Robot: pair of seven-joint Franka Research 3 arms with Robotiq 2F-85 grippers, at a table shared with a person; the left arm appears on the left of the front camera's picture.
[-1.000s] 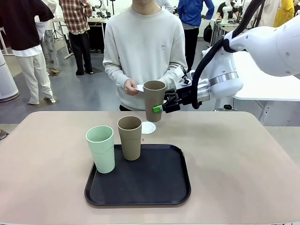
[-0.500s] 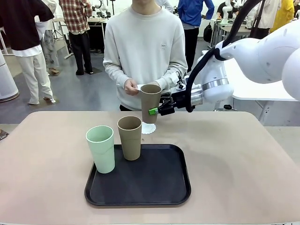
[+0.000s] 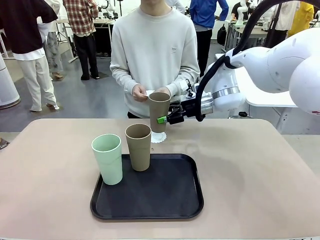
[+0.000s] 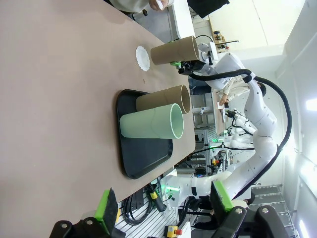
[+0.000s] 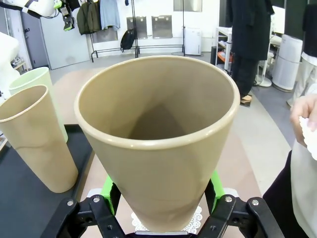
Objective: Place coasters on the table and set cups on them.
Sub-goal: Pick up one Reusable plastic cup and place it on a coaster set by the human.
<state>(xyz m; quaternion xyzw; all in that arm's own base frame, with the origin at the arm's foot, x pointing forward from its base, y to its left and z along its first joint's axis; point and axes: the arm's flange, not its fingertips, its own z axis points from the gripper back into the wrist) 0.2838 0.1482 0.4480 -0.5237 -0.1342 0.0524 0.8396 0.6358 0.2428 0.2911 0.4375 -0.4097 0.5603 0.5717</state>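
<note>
Front view: right tool point(image 3: 161, 120) clamps tan cup point(image 3: 159, 106) over coaster point(image 3: 158, 138) (left tool point(image 4: 163, 201) apart).

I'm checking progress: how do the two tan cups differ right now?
The held tan cup is clamped in the right end effector; the tray's tan cup stands free. The held tan cup is over the coaster, beyond the black tray; the tray's tan cup stands on it. Both are upright and tapered.

Bright, even indoor light, soft shadows, sharp focus; wrist views bend at edges.
</note>
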